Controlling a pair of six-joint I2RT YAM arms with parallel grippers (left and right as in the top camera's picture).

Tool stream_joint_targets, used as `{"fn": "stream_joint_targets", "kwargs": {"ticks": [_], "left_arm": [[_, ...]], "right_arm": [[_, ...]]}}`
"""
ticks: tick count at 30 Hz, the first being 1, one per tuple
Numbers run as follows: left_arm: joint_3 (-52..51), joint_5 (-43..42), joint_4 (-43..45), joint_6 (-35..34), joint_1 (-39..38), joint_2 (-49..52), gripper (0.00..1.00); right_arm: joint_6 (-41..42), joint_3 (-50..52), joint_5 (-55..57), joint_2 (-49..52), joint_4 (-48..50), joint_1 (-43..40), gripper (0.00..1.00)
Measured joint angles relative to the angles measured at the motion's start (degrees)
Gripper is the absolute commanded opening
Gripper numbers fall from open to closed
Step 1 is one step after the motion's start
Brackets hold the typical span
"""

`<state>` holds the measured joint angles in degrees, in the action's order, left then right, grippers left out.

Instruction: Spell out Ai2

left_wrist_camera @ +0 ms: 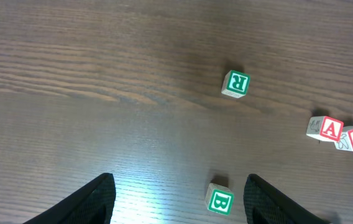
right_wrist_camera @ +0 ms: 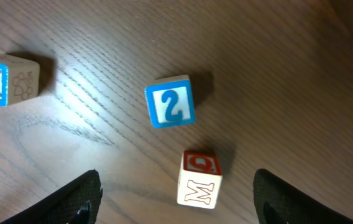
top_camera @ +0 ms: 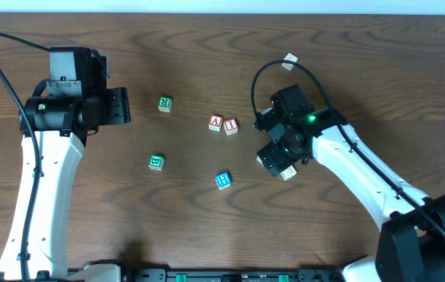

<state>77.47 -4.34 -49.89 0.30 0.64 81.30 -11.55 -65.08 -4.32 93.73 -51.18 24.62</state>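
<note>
We find the right end effector [right_wrist_camera: 176, 194] spread wide and empty above the tabletop [right_wrist_camera: 288, 68]. Nearest its fingers stands the M block [right_wrist_camera: 199, 180]. Just beyond it, not touching, lies the blue 2 block [right_wrist_camera: 170, 101]. Farther off, in the overhead view, the red A block [top_camera: 215, 123] and I block [top_camera: 230, 126] sit side by side. The left end effector [left_wrist_camera: 179, 194] is only partly open, holding nothing.
</note>
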Motion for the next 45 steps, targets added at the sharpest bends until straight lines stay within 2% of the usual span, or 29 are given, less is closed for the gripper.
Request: {"fn": "stream_joint_targets", "kwargs": {"ticks": [19, 26, 28, 30, 31, 45], "left_arm": [[0.0, 0.0, 0.0, 0.0, 0.0, 0.0, 0.67], [0.0, 0.0, 0.0, 0.0, 0.0, 0.0, 0.67], [0.0, 0.0, 0.0, 0.0, 0.0, 0.0, 0.68], [0.0, 0.0, 0.0, 0.0, 0.0, 0.0, 0.71], [0.0, 0.0, 0.0, 0.2, 0.0, 0.0, 0.95], [0.0, 0.0, 0.0, 0.4, 0.0, 0.0, 0.95]], "right_arm": [[-1.8, 0.0, 0.0, 8.5, 7.3, 1.6, 0.71], [-2.8, 0.0, 0.3, 10.9, 8.5, 1.6, 0.74], [-2.8, 0.0, 0.4, 11.1, 8.7, 1.6, 0.81], [-3.0, 0.0, 0.6, 11.1, 8.7, 1.6, 0.88], [-3.2, 0.0, 0.7, 11.1, 8.8, 1.6, 0.99], [-3.5, 0.0, 1.1, 11.1, 10.2, 1.6, 0.99]]}}
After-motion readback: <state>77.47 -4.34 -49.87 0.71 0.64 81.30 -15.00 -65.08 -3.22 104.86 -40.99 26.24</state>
